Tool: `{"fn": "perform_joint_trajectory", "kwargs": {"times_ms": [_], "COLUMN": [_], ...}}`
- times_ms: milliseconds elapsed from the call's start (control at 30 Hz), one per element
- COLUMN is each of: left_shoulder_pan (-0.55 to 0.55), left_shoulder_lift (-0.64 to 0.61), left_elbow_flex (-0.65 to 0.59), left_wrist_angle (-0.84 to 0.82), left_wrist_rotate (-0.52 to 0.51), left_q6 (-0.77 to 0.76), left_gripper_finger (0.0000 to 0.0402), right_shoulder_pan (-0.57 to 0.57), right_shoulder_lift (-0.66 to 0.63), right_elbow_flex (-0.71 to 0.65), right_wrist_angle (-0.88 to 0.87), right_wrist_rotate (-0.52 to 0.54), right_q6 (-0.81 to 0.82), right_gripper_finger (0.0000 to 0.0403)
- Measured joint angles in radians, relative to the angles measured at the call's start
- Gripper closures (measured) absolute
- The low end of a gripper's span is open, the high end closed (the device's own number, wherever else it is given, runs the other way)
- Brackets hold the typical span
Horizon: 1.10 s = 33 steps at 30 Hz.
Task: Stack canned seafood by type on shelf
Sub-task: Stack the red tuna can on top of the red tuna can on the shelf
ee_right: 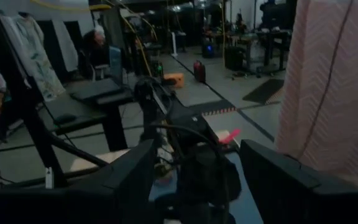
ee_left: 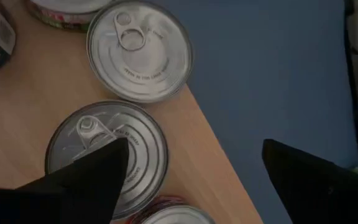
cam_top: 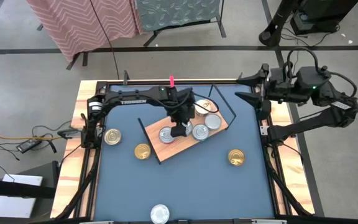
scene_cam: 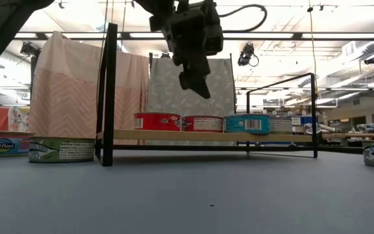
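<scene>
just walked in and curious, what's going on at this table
The left gripper hangs just above the wooden shelf mid-table, jaws open and empty, over a silver-lidded tin standing on the board. Several tins sit on the shelf already. Three gold-lidded tins and one silver one lie loose on the blue table. The right gripper waits at the far right corner, holding nothing.
</scene>
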<state>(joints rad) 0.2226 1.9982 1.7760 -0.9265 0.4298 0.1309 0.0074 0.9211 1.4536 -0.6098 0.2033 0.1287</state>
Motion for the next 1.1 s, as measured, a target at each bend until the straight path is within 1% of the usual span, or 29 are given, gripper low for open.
{"fn": "perform_joint_trajectory", "kwargs": {"times_ms": [100,167,267,367,567,667,900,1100], "left_shoulder_pan": [0.006,0.013,0.033,0.056,0.083,0.085,0.085,0.085], "left_shoulder_lift": [0.006,0.006,0.006,0.007,0.031,0.036,0.039,0.039], "left_elbow_flex": [0.0,0.0,0.0,0.0,0.0,0.0,0.0,0.0], "left_wrist_angle": [-0.01,-0.008,-0.008,-0.002,0.005,-0.013,-0.01,-0.011], "left_wrist_rotate": [-0.049,-0.112,-0.22,-0.283,-0.278,-0.278,-0.273,-0.218], "left_q6": [0.043,0.075,0.113,0.131,0.122,0.12,0.119,0.07], "left_gripper_finger": [0.0024,0.0026,0.0037,0.0052,0.0087,0.0111,0.0193,0.0259], "right_shoulder_pan": [0.0,0.0,0.0,0.0,0.0,0.0,0.0,0.0], "right_shoulder_lift": [0.0,0.002,0.008,0.012,0.01,0.006,0.0,0.0], "right_elbow_flex": [0.0,0.0,0.0,0.0,0.0,0.0,0.0,0.0], "right_wrist_angle": [-0.028,-0.04,-0.04,-0.04,-0.035,-0.035,-0.008,0.01], "right_wrist_rotate": [0.014,0.014,0.013,0.013,0.005,0.002,0.002,0.002], "right_q6": [0.0,0.0,-0.005,-0.006,-0.017,-0.017,-0.035,-0.046], "right_gripper_finger": [0.0156,0.0156,0.0156,0.0156,0.0156,0.0156,0.0156,0.0156]}}
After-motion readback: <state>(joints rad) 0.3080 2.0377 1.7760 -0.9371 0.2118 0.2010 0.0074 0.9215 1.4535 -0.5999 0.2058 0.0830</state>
